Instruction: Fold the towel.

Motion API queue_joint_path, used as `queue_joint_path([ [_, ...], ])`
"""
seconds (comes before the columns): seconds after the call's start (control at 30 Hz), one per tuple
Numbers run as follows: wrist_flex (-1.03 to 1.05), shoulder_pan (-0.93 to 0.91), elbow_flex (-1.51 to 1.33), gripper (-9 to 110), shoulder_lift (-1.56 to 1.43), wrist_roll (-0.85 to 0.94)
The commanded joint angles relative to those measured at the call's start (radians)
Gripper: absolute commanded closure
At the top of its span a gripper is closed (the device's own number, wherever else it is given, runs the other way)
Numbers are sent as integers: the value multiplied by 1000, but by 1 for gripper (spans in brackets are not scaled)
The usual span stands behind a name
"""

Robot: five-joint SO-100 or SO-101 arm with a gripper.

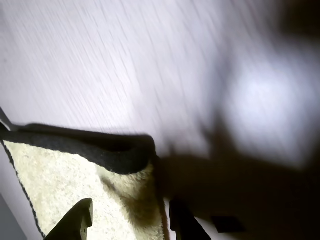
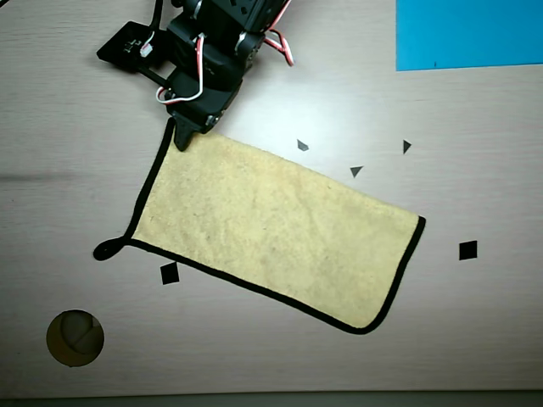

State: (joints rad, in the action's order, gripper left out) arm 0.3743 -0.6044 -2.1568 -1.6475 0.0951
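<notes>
Dark fingertips (image 1: 82, 220) sit at the bottom edge of the wrist view, spread apart with yellow pile showing between them; nothing looks pinched yet, though motion blur makes this uncertain. Table (image 2: 76, 102): pale wood grain, carrying everything. Towel (image 2: 271, 229) lies flat and folded in half, slanting from upper left to lower right in the overhead view, loop (image 2: 103, 250) at its left corner. Blue sheet (image 2: 467, 34) sits far right, well apart. Gripper (image 1: 130, 220) is at the towel's top-left corner (image 2: 182, 140), one finger over the yellow pile. Step in hand, by my reading: seize this corner. Get both binding and pile between the fingers before lifting, then carry it diagonally toward the lower-right end so edges meet.
</notes>
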Motion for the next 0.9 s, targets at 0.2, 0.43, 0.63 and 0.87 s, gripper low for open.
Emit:
queue_joint_path([
  [0.2, -58, -3, 54, 86, 44, 21],
  [0.43, -78, 26, 114, 88, 104, 14],
  [0.63, -78, 63, 130, 88, 109, 20],
  [0.87, -94, 87, 124, 91, 115, 31],
])
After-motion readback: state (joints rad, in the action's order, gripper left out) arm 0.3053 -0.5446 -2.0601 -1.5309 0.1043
